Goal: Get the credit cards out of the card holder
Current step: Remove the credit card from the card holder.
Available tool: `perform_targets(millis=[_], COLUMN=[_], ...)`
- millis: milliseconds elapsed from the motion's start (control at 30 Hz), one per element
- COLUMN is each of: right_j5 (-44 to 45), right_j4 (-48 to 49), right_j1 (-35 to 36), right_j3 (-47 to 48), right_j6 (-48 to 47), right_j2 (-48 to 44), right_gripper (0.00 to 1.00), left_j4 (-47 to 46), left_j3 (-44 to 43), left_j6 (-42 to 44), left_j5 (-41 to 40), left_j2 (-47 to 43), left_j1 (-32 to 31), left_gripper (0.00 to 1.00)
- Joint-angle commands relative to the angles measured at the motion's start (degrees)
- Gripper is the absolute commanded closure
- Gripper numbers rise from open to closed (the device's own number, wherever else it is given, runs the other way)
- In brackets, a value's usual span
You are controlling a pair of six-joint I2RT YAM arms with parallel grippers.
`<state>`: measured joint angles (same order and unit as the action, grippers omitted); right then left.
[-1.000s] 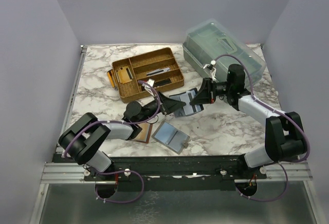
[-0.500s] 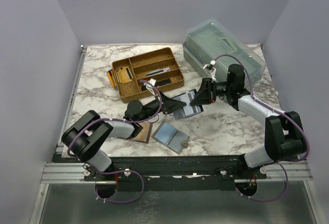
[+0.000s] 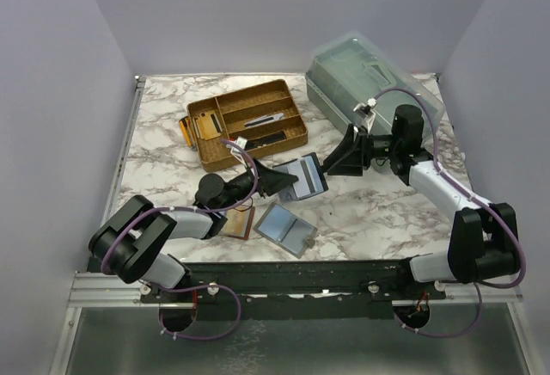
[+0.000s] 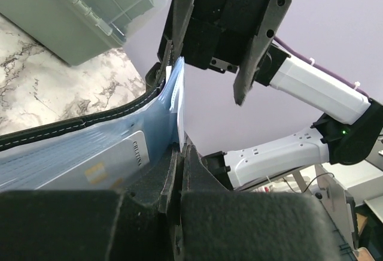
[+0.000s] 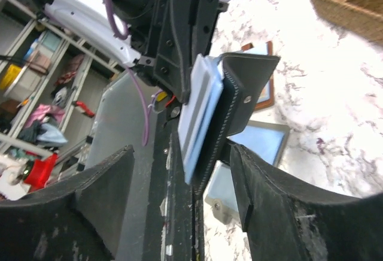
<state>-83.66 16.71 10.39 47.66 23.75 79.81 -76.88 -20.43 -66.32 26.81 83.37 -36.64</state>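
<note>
The black card holder (image 3: pixel 302 177) hangs open above the table's middle, its blue-grey pockets (image 5: pixel 200 108) showing. My left gripper (image 3: pixel 278 181) is shut on the holder's blue-grey pockets. One pale silvery credit card (image 4: pixel 115 164) sits tucked in a pocket near those fingers. My right gripper (image 3: pixel 333 165) stands open just right of the holder, touching nothing. In the right wrist view its fingers (image 5: pixel 272 195) frame the holder's (image 5: pixel 236 102) lower edge without gripping it. The right gripper (image 4: pixel 239 30) also shows in the left wrist view above the holder's (image 4: pixel 78 123) top edge.
A brown wicker tray (image 3: pixel 249 100) with compartments stands at the back, gold-tan cards (image 3: pixel 204 124) at its left end. A clear lidded box (image 3: pixel 374 78) fills the back right. A grey holder (image 3: pixel 285 227) and a brown holder (image 3: pixel 237 220) lie open near the front.
The left gripper has shut on the holder and drawn it slightly left. The right gripper has opened, let go and backed away to the right.
</note>
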Motion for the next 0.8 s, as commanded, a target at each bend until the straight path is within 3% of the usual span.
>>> perform_targets(millis=[0, 133, 533, 633, 767], right_j5=[6.03, 10.65, 7.01, 6.51, 5.02], right_j4=[-8.31, -8.43, -2.93, -2.34, -0.93], right_j1=[-0.81, -0.81, 4.51, 4.71, 5.05], right_j3=[1.87, 0.99, 0.11, 0.24, 0.73], right_j6=[-6.6, -5.5, 0.11, 1.08, 2.58], right_j2=[-1.58, -0.95, 1.87, 2.62, 3.41], right_gripper=[0.26, 0.18, 0.19, 0.25, 0.49], left_j4=[-3.14, -4.36, -7.56, -8.94, -9.42], left_j3=[0.9, 0.55, -1.52, -1.81, -1.85], left_j6=[1.59, 1.05, -0.83, -1.42, -1.53], left_j5=[2.56, 3.6, 4.74, 4.75, 4.83], left_j2=[-2.22, -2.68, -0.11, 0.63, 1.21], left_j1=[0.17, 0.17, 0.17, 0.17, 0.17], left_gripper=[1.0, 1.0, 1.0, 1.0, 1.0])
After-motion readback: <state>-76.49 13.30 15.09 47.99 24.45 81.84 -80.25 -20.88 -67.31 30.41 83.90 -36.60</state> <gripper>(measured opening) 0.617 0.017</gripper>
